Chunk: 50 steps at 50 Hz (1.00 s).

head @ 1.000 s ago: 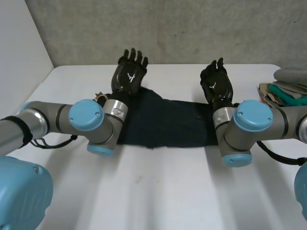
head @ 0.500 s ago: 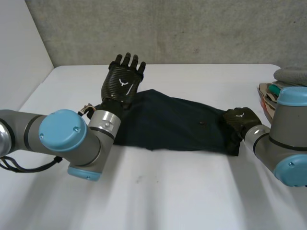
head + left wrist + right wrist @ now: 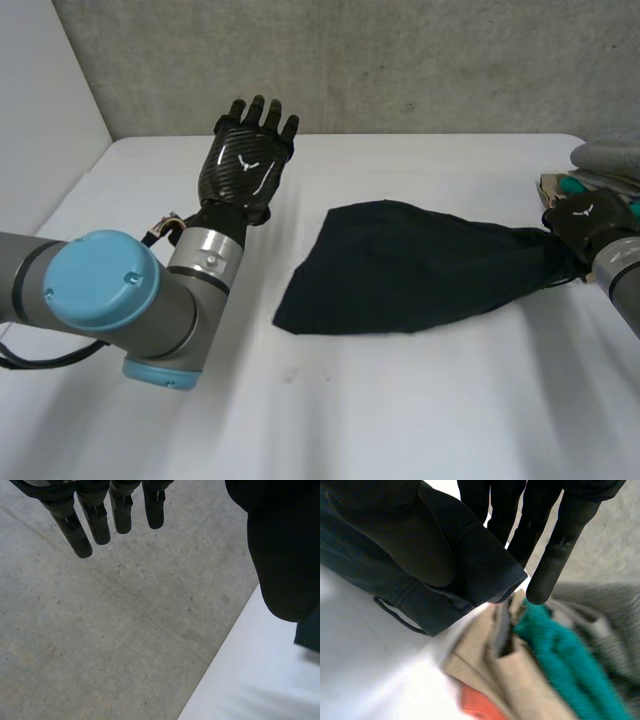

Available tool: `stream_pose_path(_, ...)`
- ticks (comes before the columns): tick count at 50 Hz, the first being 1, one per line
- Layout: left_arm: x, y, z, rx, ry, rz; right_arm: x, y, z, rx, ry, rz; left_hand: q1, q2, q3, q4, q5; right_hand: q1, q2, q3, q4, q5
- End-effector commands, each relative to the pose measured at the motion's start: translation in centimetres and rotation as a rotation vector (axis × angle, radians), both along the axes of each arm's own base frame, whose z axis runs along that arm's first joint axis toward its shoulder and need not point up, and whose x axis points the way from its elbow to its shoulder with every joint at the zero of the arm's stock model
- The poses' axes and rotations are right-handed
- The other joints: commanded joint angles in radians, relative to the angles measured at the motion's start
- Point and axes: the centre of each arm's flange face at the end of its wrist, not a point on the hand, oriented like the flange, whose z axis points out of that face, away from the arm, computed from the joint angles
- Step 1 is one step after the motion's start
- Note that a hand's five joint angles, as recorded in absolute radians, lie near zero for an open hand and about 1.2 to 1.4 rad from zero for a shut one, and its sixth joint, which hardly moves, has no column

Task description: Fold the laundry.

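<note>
Left hand (image 3: 243,165) raised, fingers straight, holding nothing, right hand (image 3: 585,222) pinching end of dark garment (image 3: 420,265) between thumb and fingers, beside clothes pile (image 3: 610,160), garment lying on white table (image 3: 400,400)

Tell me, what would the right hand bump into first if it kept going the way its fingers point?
The right hand, pinching the dark cloth, would probably meet the pile of clothes just beyond its fingertips, teal or grey piece first; depth is unclear.

garment (image 3: 410,265) on table (image 3: 400,420), right of centre | right hand (image 3: 588,225) at its right end, beside clothes pile (image 3: 610,170) | left hand (image 3: 245,165) left of garment, apart
</note>
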Motion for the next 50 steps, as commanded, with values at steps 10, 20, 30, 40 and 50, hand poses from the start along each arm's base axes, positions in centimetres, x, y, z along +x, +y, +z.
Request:
stream_pose_path(10, 0.6, 0.7, 0.6, -0.004, 0.003, 0.005, 18.2, 9.1, -0.5, -0.292, 0.104, 0.721, -0.029, -0.028, -0.032, -0.028, -0.047, 0.316, 0.228, 0.217, 0.201, 0.236)
stream_pose_path(20, 0.8, 0.2, 1.6, -0.021, 0.031, 0.042, 22.1, 12.4, -2.8, -0.286, 0.066, 0.938, -0.029, -0.028, -0.032, -0.028, -0.047, -0.906, -0.994, -1.005, -1.021, -0.986)
stream_pose_path(30, 0.9, -1.5, 5.2, -0.032, 0.181, 0.050, 17.4, 11.1, 5.0, -0.043, -0.541, 0.659, -0.029, -0.028, -0.032, -0.028, -0.047, -0.906, -0.994, -1.005, -1.021, -0.986)
stream_pose_path(40, -2.7, 0.2, 2.9, 0.188, 0.179, -0.123, 8.0, 5.8, 6.2, 0.105, -0.664, 0.215, -0.019, -0.018, -0.022, -0.018, -0.038, -0.906, -0.994, -1.005, -1.021, -0.986)
stream_pose_path(50, -4.4, 2.3, -1.7, 0.296, 0.070, -0.198, 7.8, 5.4, 4.2, 0.191, -0.649, 0.179, 0.136, 0.137, 0.133, 0.137, 0.118, -0.906, -0.994, -1.005, -1.021, -0.986)
